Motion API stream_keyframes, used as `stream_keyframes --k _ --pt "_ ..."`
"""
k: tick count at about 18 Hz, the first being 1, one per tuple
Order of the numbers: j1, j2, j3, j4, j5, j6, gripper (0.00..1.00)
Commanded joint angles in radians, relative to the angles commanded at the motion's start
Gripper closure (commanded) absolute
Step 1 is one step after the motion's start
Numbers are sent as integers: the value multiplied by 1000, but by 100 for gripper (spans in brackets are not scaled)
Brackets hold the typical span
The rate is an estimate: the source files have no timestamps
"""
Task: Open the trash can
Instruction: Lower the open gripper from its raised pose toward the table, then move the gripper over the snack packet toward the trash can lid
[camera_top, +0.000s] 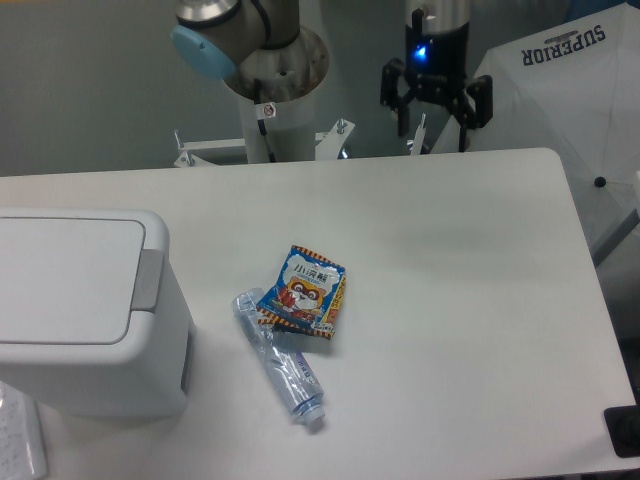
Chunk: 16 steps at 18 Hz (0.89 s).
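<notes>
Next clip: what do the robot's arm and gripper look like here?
The gripper is black, with two dark fingers below a body showing a small blue light. The arm has silver-grey round segments and a light blue joint cap. A small red-and-white sticker sits on its pale base column.

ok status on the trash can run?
Gripper open, empty, high over the table's far edge. Large white plastic trash can at left, lid shut, untouched. Snack packet and clear plastic tube mid-table, off the path.
</notes>
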Motion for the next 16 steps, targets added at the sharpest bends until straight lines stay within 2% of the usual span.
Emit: stream_keyframes --k 4,6,9,12,14,16 --pt "-72 -48 5 15 -2 -227 0" --pt "-114 -83 8 46 0 -290 0" --pt "-131 -117 14 63 -2 -379 0" --pt "-167 -181 50 69 0 -500 0" --pt "-199 -238 84 107 0 -580 0" --pt "-235 -311 145 146 0 -654 0"
